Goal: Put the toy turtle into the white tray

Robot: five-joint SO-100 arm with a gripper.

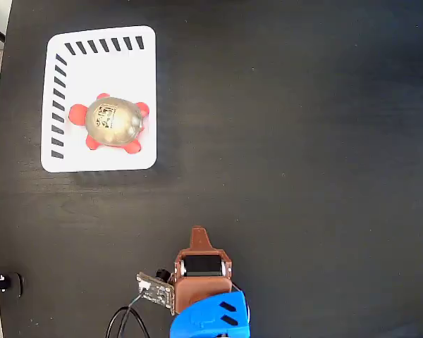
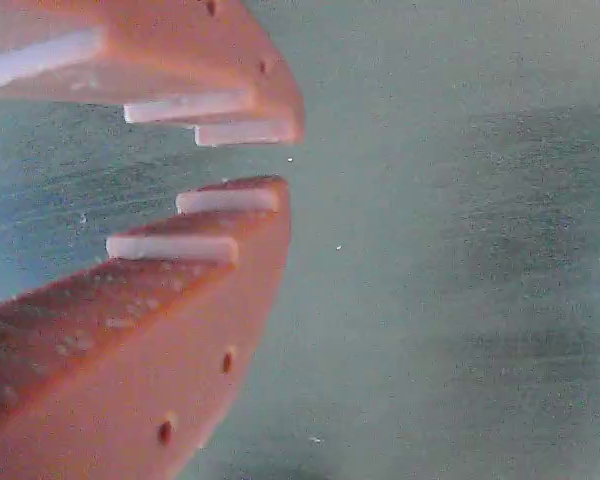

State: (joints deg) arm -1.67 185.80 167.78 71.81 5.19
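The toy turtle, with red head and legs and a grey-gold shell bearing a dark mark, lies inside the white tray at the upper left of the fixed view. It sits a little below the tray's middle and nothing touches it. My gripper is far from it, at the bottom centre, folded back over the arm's base with its tip pointing up the picture. In the wrist view the gripper shows two orange fingers nearly meeting at the tips, with only bare dark table between them.
The black table fills the view. The arm's blue base, a small circuit board and a black cable sit at the bottom edge. The table's left edge runs close to the tray.
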